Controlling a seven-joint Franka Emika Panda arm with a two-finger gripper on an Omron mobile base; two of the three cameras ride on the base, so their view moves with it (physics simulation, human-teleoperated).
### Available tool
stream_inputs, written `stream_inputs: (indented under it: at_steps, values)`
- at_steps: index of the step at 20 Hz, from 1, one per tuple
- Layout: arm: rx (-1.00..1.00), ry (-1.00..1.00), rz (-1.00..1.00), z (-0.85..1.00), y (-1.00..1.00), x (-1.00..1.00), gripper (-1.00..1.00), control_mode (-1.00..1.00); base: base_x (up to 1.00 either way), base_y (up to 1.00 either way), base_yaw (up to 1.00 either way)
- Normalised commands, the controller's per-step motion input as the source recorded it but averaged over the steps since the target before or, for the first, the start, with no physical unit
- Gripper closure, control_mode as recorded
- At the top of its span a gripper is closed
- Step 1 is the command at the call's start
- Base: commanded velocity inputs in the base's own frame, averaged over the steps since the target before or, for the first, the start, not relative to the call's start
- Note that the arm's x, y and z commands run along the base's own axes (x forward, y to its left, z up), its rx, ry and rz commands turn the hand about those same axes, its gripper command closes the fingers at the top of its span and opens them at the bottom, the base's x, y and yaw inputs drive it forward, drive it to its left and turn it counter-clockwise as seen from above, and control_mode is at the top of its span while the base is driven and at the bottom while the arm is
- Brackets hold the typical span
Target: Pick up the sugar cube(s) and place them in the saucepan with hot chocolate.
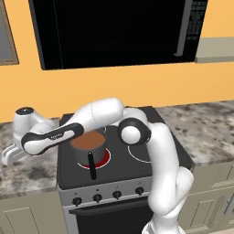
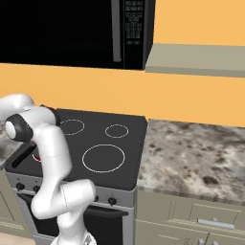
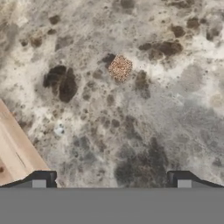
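Note:
One sugar cube (image 3: 120,68), tiny, pale tan and speckled, lies on the mottled stone counter (image 3: 144,127) in the hand view, ahead of my gripper (image 3: 112,181) and slightly right of its middle. The gripper is open, both dark fingertips (image 3: 41,179) are spread wide, and nothing sits between them. In the left base view the gripper (image 1: 7,157) hangs over the counter left of the stove. The saucepan with hot chocolate (image 1: 89,145), grey with brown liquid, stands on the stove's front left red burner, its black handle (image 1: 93,167) pointing forward. My forearm crosses just above its rim.
The black stove top (image 2: 103,139) has three other burners, and a row of knobs (image 1: 107,195) runs along its front. A black microwave (image 1: 114,32) hangs above. Stone counter (image 2: 191,153) extends right of the stove. A tan strip (image 3: 13,153) crosses the hand view's lower left.

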Motion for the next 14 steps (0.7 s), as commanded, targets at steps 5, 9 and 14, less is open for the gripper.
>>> stream_inputs:
  at_steps: [5, 9, 14]
  values:
    - [-0.06, 0.06, 0.0, -0.02, 0.11, 0.2, -1.0, -1.0, 0.0, 0.0, 0.0]
    - [-0.11, 0.03, 0.0, 0.0, 0.19, 0.14, -1.0, -1.0, 0.0, 0.0, 0.0]
    - [-0.1, 0.01, 0.0, -0.12, 0.32, 0.13, -1.0, -1.0, 0.0, 0.0, 0.0]
